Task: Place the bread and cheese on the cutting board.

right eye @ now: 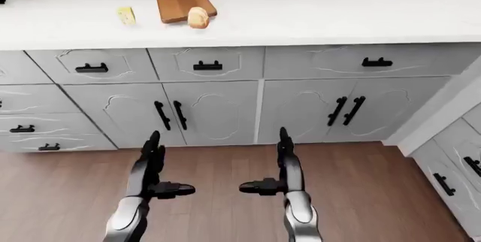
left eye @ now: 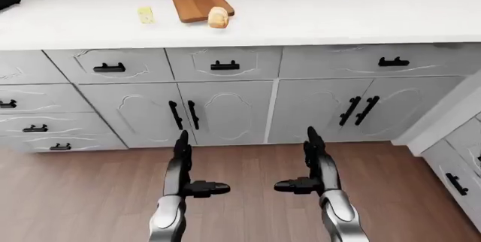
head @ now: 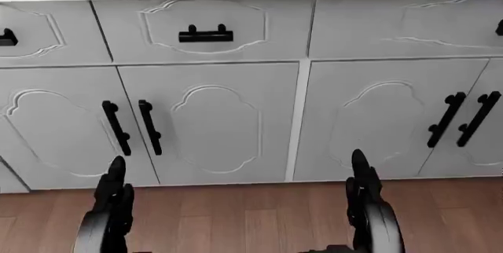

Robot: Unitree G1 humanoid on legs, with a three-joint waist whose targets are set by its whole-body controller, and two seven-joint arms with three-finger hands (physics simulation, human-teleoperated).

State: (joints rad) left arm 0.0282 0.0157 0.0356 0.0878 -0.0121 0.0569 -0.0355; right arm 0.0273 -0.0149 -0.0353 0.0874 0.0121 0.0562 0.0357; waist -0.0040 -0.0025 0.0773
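**Approaching the Counter — Both Hands Empty**

Starting at the hands: the left hand [left eye: 182,166] and the right hand [left eye: 316,163] hang low over the brown wood-plank floor [left eye: 83,197], fingers extended upward and thumbs turned inward toward each other. Both are spread open and hold nothing.

Beyond the hands stands the run of grey panelled cabinets [left eye: 225,109] with black bar handles, well apart from the fingertips. Above it lies the white countertop [left eye: 338,19].

Task items, all toward the upper left of the left-eye view:
- The brown rectangular wooden cutting board [left eye: 197,4] lies flat on the countertop.
- The pale tan bread roll [left eye: 218,17] sits at the board's lower right corner; whether it rests partly on the board or only touches its edge cannot be told.
- The small yellow cheese wedge [left eye: 145,15] stands on the countertop just left of the board, clear of it.

Status, as a judgement: placement has not begun. The cheese is off the board, and the bread is at best on its margin. Remaining steps — close the gap to the counter, grasp each item, and set it squarely on the board.
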